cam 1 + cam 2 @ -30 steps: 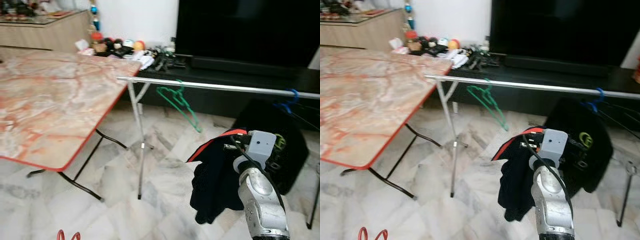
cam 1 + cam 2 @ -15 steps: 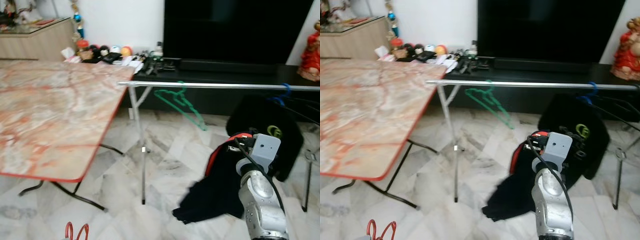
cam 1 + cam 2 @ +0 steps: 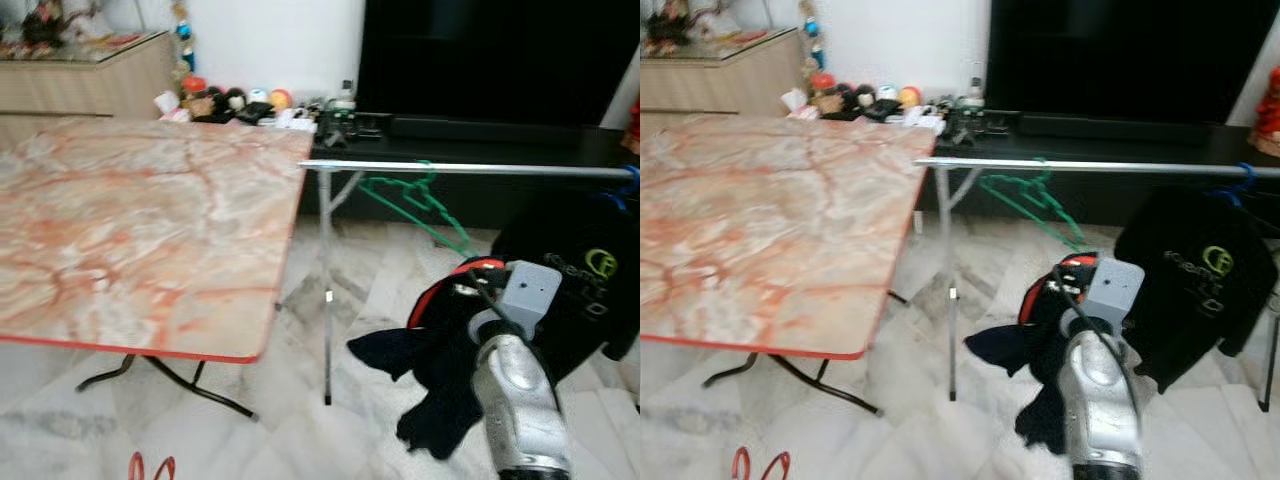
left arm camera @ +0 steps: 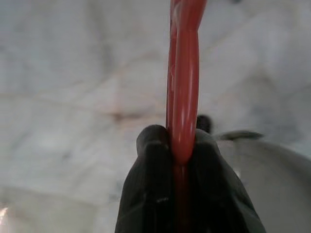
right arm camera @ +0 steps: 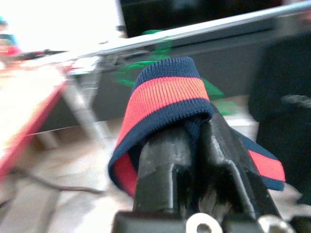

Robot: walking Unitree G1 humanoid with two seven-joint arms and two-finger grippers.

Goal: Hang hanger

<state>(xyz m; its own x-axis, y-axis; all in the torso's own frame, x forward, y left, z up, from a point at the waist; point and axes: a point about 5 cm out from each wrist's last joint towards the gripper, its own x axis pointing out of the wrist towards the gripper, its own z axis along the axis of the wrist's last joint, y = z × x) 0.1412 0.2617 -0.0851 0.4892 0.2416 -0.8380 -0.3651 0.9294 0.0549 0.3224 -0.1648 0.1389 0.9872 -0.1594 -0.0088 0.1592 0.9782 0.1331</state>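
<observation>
Here, the point that mattered for me was how the red hanger [image 4: 183, 82] lay against the rail [image 3: 470, 168]. My left gripper [image 4: 181, 160] was down low at my left side with its two fingers closed tight on the hanger's thin red bar, which ran straight out between the fingertips toward the marble floor [image 3: 300, 420]; in the head view I saw just two small red loops [image 3: 150, 468] of it at the lower edge. The rail stood well apart from there, up and to the right, behind the corner of the table [image 3: 140, 240], and its long axis went across my view from left to right. A green hanger [image 3: 415, 205] was on it near the left leg, and a black shirt [image 3: 580, 290] hung toward the right end. My right gripper [image 5: 194, 141] was clearly the nearer one to the rail, just below and in front of it, but it was clamped on the striped red and navy collar [image 5: 165, 92] of a dark garment [image 3: 440, 370] that drooped under the wrist. So, in my judgement, the left arm needed to rise and cross toward the free stretch of rail between the green hanger and the black shirt, with the hook turned across the rail. Whether the hook pointed the proper way I could not tell.
</observation>
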